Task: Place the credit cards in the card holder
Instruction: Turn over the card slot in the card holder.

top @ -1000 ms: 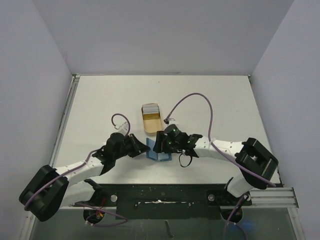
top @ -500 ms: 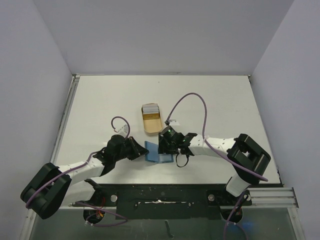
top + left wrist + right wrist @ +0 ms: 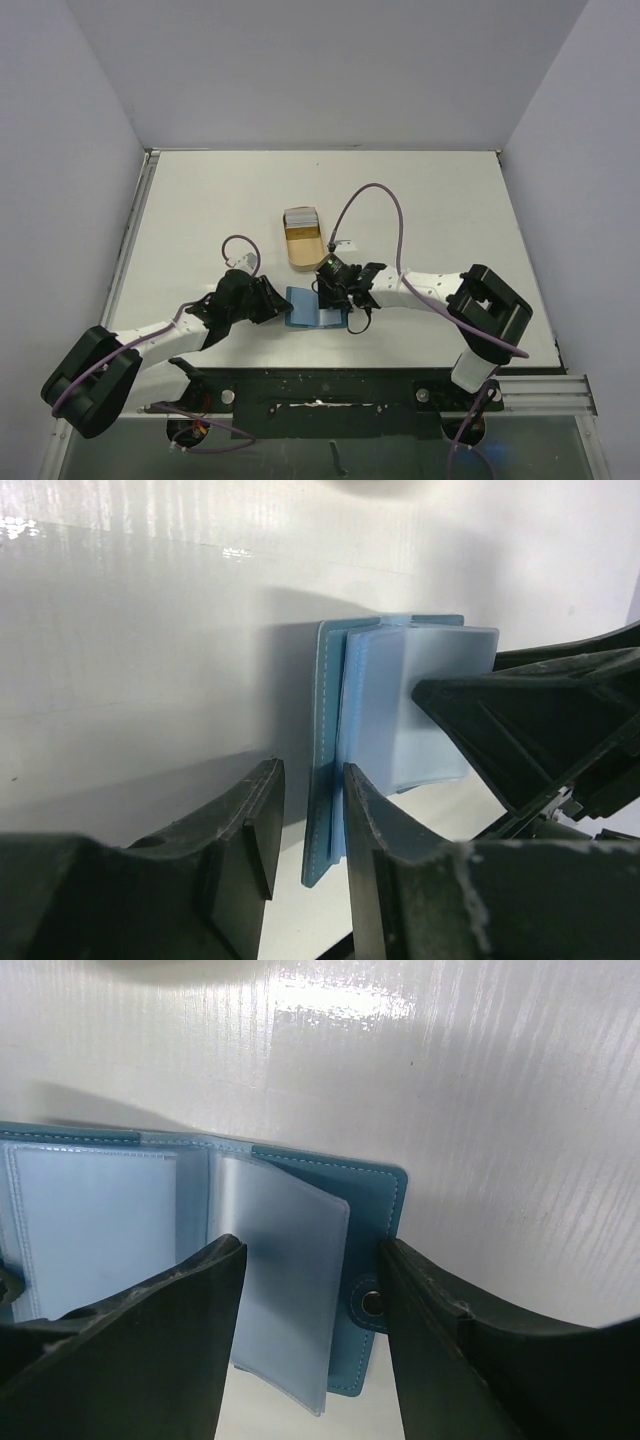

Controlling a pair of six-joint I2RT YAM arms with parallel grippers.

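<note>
While your left gripper (image 3: 308, 800) sits low on the worktop (image 3: 200, 200) at the left edge of the card holder (image 3: 305, 308), its fingers stand slightly apart, released. The holder's teal cover edge lies in the gap close against one finger, and a strip of worktop shows between it and the other. You can see the card holder lying open and flat near the front of the worktop, between your two grippers, with its lighter blue inside facing up. Just behind it, not touching, the tan tray (image 3: 303, 252) lies lengthwise, and the credit cards (image 3: 300, 216) are stacked in its far end, none of them in the holder. On the right, your right gripper (image 3: 310, 1260) comes down over the holder's right half with its fingers spread wide, released. They straddle a clear sleeve (image 3: 285, 1290) that lifts off the spine, with open space between the sleeve and the right-hand finger. The snap stud (image 3: 372, 1303) shows on the teal cover between those fingers. In the left wrist view, one right finger's tip meets the pale inner page.
</note>
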